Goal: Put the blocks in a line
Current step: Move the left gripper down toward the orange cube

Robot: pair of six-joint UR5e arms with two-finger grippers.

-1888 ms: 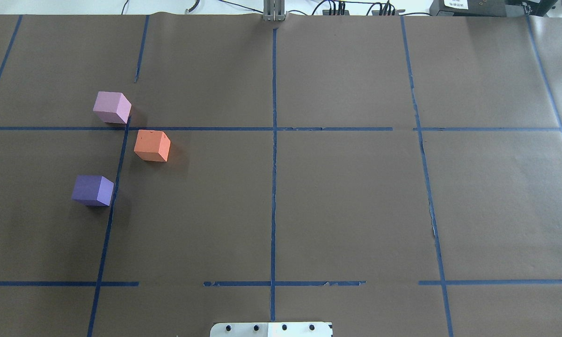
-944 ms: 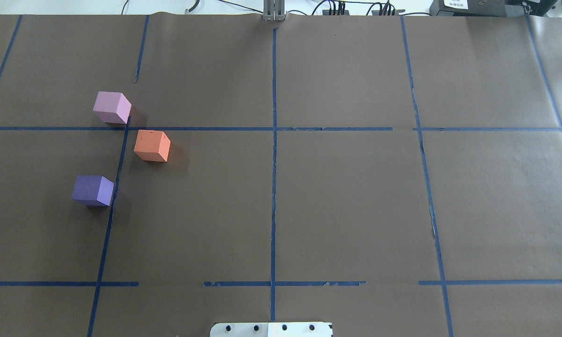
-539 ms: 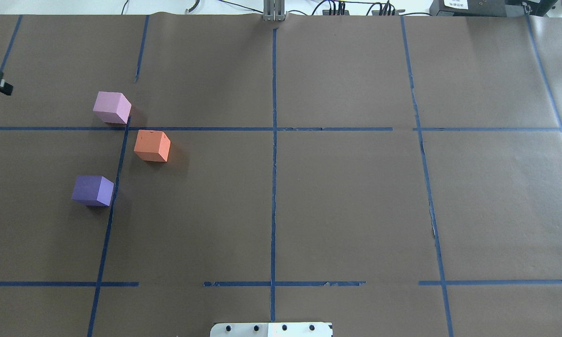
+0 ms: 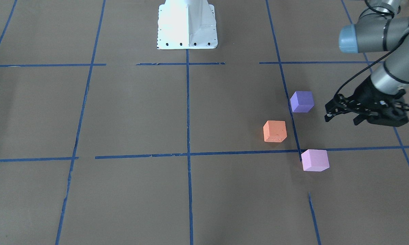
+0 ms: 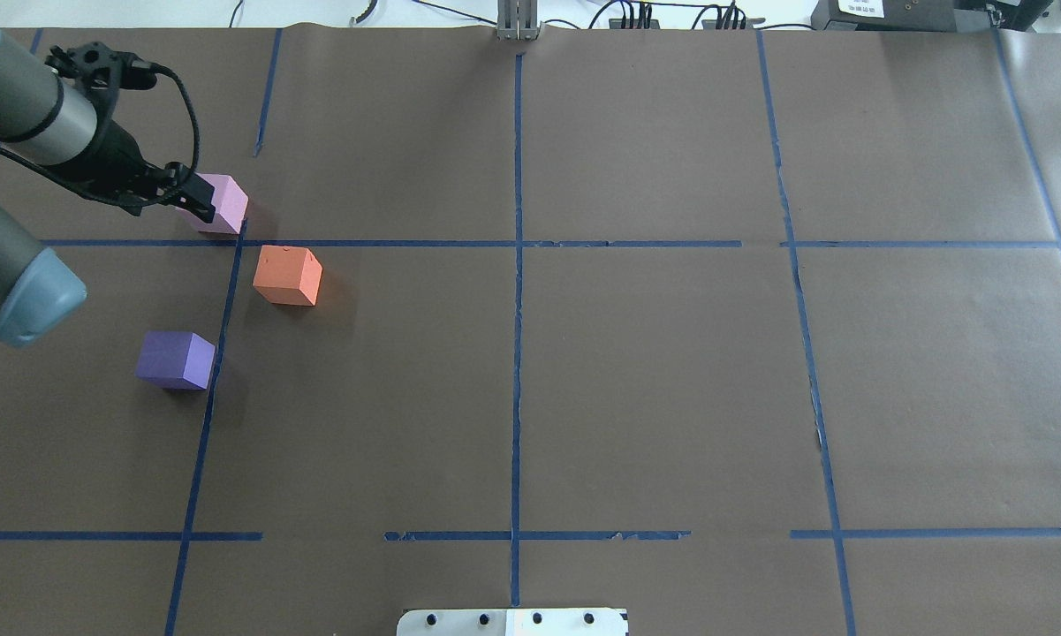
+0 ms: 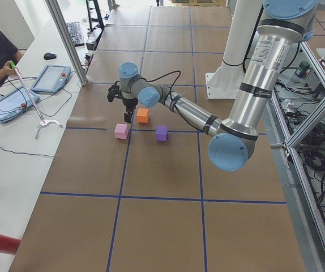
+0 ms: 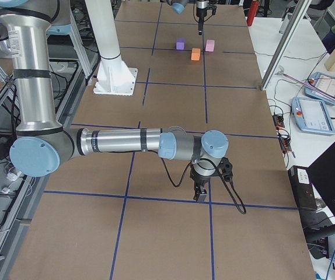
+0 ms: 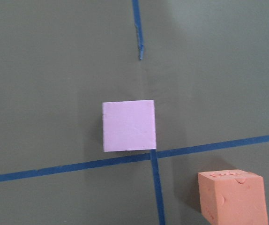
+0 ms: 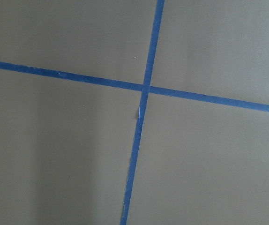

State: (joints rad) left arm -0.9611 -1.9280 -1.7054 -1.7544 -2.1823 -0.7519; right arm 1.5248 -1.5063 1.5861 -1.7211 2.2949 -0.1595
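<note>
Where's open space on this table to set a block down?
Everything right of the centre tape line is bare, and so is the strip between the violet block and the robot. Crowded: the left tape crossing, where the pink block, orange block and left gripper cluster.

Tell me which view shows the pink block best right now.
The left wrist view: the pink block sits near centre, large, its top face unobstructed. Overhead, the left gripper covers its left part. The front-facing view shows it whole but smaller; both side views show it tiny.
</note>
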